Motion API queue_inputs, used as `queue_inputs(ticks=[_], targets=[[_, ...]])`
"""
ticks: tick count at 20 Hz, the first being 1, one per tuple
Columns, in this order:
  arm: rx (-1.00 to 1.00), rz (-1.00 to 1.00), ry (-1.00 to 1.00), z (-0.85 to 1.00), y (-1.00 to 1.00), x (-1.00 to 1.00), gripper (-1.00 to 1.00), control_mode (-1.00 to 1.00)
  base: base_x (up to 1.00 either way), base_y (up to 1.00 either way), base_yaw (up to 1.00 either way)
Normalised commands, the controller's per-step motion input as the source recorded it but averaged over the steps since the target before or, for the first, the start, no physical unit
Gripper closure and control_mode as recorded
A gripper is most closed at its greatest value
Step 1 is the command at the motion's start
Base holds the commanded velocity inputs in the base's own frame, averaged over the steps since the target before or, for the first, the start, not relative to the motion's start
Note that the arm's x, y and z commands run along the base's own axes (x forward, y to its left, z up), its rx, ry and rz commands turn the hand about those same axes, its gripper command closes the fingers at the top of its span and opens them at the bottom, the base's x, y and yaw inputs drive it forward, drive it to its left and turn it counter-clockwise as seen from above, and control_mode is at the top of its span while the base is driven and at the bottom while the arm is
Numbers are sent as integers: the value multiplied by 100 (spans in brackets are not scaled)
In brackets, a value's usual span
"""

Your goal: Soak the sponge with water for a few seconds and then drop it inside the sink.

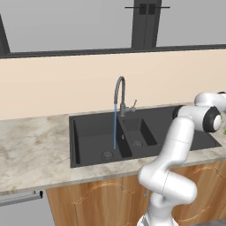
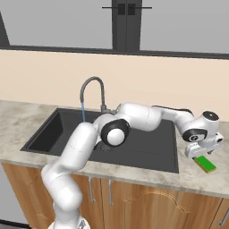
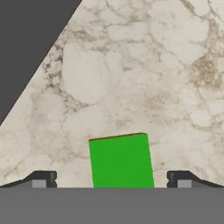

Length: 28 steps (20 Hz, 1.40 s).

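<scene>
The sponge (image 2: 206,164), a flat green block with a yellow layer under it, lies on the marble counter just right of the sink (image 2: 147,145). My gripper (image 2: 202,154) hangs right over the sponge's near end and is open. In the hand view the sponge (image 3: 121,161) sits between my two fingertips (image 3: 43,178), with a gap on each side, untouched. The water (image 1: 115,128) falls as a thin blue stream from the grey gooseneck faucet (image 1: 120,90) into the larger left basin of the black sink (image 1: 90,132). The same stream of water (image 2: 82,112) also shows in the right base view.
Marble counter (image 3: 144,78) surrounds the sponge, and the sink's dark edge (image 3: 26,43) crosses the hand view's upper left. My arm stretches across the sink's right basin (image 2: 147,117). A beige backsplash (image 1: 57,84) and a window stand behind the sink.
</scene>
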Motion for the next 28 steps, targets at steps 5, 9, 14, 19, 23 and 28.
queue_inputs(ticks=[5, 9, 14, 19, 23, 28], targets=[[0, 12, 0, 0, 0, -1, -100, -100, 0, 0, 0], [0, 7, 0, -5, 0, 0, -100, -100, 0, 0, 0], [0, 1, 0, -18, 0, 0, -100, -100, 0, 0, 0], [0, 0, 0, -14, 0, 0, -100, -100, 0, 0, 0], [0, 0, 0, -8, 0, 0, -100, -100, 0, 0, 0], [0, 0, 0, -17, 0, 0, -100, -100, 0, 0, 0]])
